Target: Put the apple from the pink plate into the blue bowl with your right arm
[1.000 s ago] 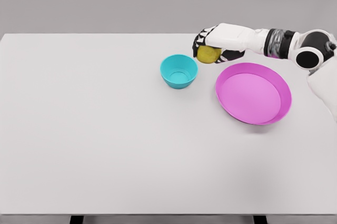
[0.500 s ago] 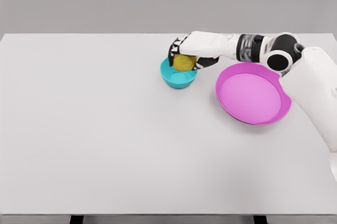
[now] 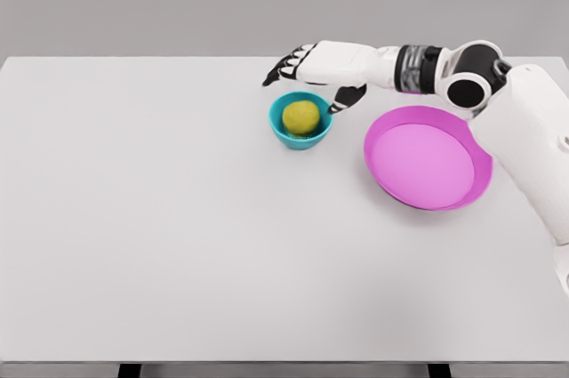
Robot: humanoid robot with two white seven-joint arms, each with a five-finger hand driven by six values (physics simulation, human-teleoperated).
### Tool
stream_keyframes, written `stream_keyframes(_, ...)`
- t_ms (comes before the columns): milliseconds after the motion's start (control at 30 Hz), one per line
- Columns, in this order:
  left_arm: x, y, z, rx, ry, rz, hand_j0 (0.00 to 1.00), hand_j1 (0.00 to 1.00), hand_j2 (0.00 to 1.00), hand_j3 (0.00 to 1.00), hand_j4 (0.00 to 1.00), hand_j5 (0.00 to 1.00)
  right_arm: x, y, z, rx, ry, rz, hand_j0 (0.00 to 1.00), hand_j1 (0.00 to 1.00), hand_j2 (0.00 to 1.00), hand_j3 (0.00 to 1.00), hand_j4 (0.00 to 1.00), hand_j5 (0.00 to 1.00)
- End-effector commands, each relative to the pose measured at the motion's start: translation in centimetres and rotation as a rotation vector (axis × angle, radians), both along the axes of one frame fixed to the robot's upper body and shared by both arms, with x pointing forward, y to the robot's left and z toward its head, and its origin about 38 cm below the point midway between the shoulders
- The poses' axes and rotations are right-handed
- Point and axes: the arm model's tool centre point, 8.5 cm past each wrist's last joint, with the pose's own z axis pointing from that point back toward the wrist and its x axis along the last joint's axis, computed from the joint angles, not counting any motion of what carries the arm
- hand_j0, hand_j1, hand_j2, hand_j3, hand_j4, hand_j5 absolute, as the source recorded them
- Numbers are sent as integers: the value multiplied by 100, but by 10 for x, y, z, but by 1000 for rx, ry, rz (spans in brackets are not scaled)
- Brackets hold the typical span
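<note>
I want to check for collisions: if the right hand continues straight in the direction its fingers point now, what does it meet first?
Probably nothing: the right hand points left, above the blue bowl, over bare table.

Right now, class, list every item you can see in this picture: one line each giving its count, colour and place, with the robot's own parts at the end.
table: one, white, fills most of the view.
bowl: one, blue-teal, on the table right of centre, toward the far edge.
apple: one, yellow-green, inside the bowl.
plate: one, pink, on the table to the right of the bowl, holds nothing.
right arm: one, white with black joints, reaching in from the right edge.
right robot hand: one, white with dark fingers, spread open above and just behind the bowl, holding nothing.
left arm: not in view.
</note>
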Motion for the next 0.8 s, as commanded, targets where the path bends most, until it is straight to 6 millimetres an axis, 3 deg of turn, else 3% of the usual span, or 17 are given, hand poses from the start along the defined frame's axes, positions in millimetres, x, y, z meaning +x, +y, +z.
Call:
stream_keyframes(0, 0, 0, 0, 0, 0, -1, 100, 100, 100, 100, 100, 100, -1, -8, 18, 33, -39, -8, 100, 100, 100, 100, 100, 100)
stream_keyframes(100, 0, 0, 0, 0, 0, -1, 100, 100, 100, 100, 100, 100, -1, -23, 32, 42, -70, -29, 100, 100, 100, 100, 100, 100)
stream_keyframes(200, 0, 0, 0, 0, 0, 0, 100, 100, 100, 100, 100, 100, -12, -88, 70, 40, -175, -121, 100, 100, 100, 100, 100, 100)
stream_keyframes(233, 0, 0, 0, 0, 0, 0, 100, 100, 100, 100, 100, 100, -19, -124, 62, 45, -153, -184, 100, 100, 100, 100, 100, 100)
stream_keyframes(333, 0, 0, 0, 0, 0, 0, 100, 100, 100, 100, 100, 100, -39, -191, 31, 80, -88, -330, 100, 100, 100, 100, 100, 100)
stream_keyframes(500, 0, 0, 0, 0, 0, 0, 100, 100, 100, 100, 100, 100, -67, -252, 19, 205, -57, -468, 100, 100, 100, 100, 100, 100)
stream_keyframes(600, 0, 0, 0, 0, 0, 0, 100, 100, 100, 100, 100, 100, -77, -245, -9, 273, -18, -478, 100, 100, 100, 100, 100, 100)
stream_keyframes(767, 0, 0, 0, 0, 0, -1, 100, 100, 100, 100, 100, 100, -80, -233, -28, 299, 22, -468, 100, 100, 100, 100, 100, 100)
